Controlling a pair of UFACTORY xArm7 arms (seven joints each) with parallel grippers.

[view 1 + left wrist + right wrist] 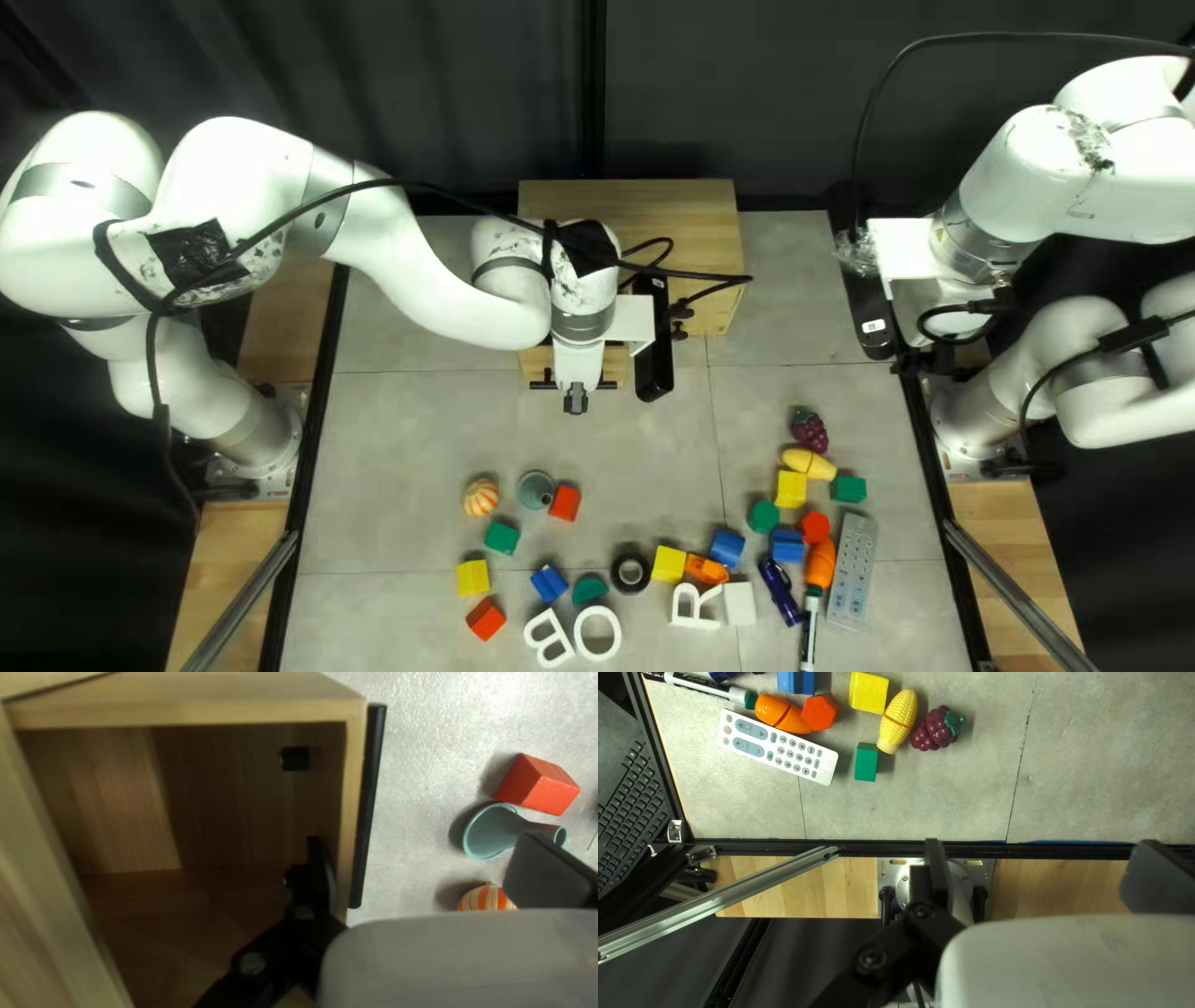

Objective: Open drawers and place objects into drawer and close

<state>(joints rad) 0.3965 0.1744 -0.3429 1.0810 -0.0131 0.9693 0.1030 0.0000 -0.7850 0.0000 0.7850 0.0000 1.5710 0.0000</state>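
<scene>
The left end effector (575, 401) stands wide open across the front of the drawer (353, 778), one finger inside, the other beyond the black handle (372, 778). The right end effector (916, 362) is open too.

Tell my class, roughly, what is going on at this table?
A two-armed robot is working at an open, pale wooden drawer with a black bar handle. Its left claw is open astride the drawer's front, one finger on the inner side, the other beyond the handle. The right claw, also open, holds nothing near the table's right edge. A red block, an orange-and-white striped toy pumpkin and a white remote control lie among other things on the grey tabletop.
</scene>
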